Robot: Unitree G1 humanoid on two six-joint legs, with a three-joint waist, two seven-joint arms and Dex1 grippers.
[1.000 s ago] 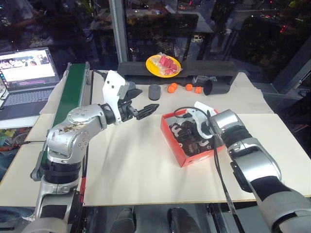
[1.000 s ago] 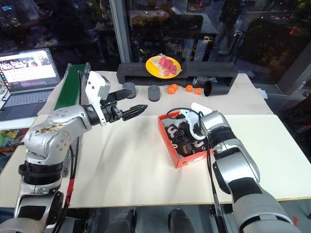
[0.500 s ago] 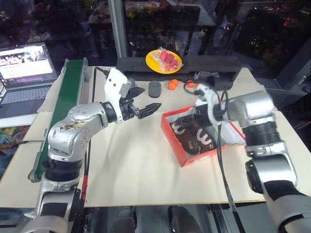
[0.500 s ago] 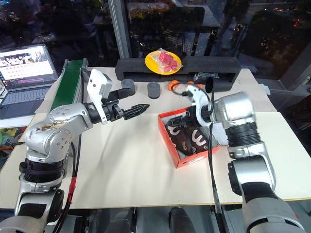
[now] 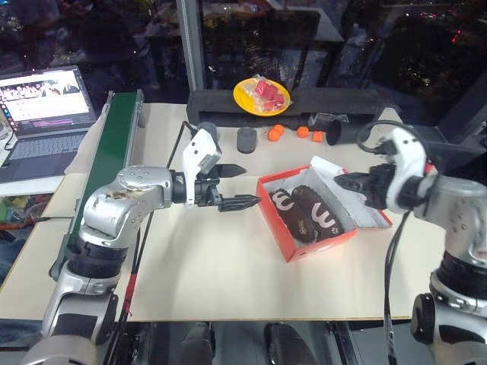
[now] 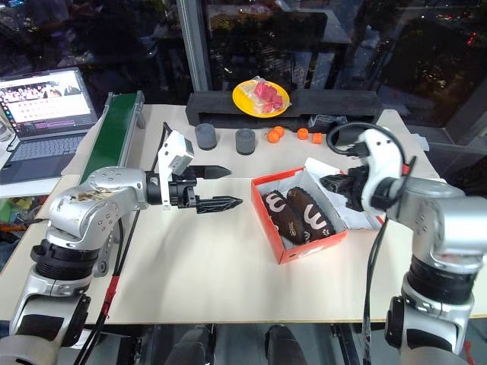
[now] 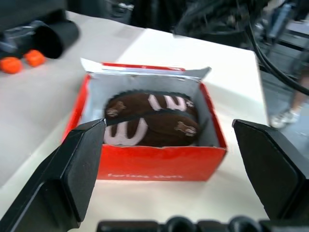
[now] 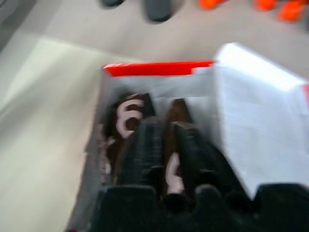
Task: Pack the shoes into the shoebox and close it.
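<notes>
At the far left edge of the scene an open laptop (image 5: 47, 114) sits on a side surface, and beside it a green conveyor strip (image 5: 110, 160) runs along the edge of the pale table (image 5: 205, 274). Right of that, the left gripper (image 5: 237, 187) hangs above the bare tabletop, pointing toward the box with its two black fingers spread wide apart and nothing between them; in its wrist view the fingers (image 7: 72, 169) frame the box from either side without touching it. Behind it, toward the back of the table, two dark grey cylinders (image 6: 245, 140) stand near a long black tray (image 5: 304, 103), on which a yellow plate (image 5: 260, 96) of red pieces rests. A few small orange pieces (image 5: 272, 134) lie scattered on the table in front of the tray, next to a black cup (image 5: 346, 132) lying on its side.

Right of centre, the shoebox (image 5: 300, 247) stands open on the table, its lid (image 5: 358, 201) folded back on the far right side with the white inside facing up. Both shoes (image 5: 308, 211) lie side by side inside it, white markings upward. Further right, the right gripper (image 5: 344, 182) is raised above the lid, angled down toward the box, its fingers nearly closed and empty.
</notes>
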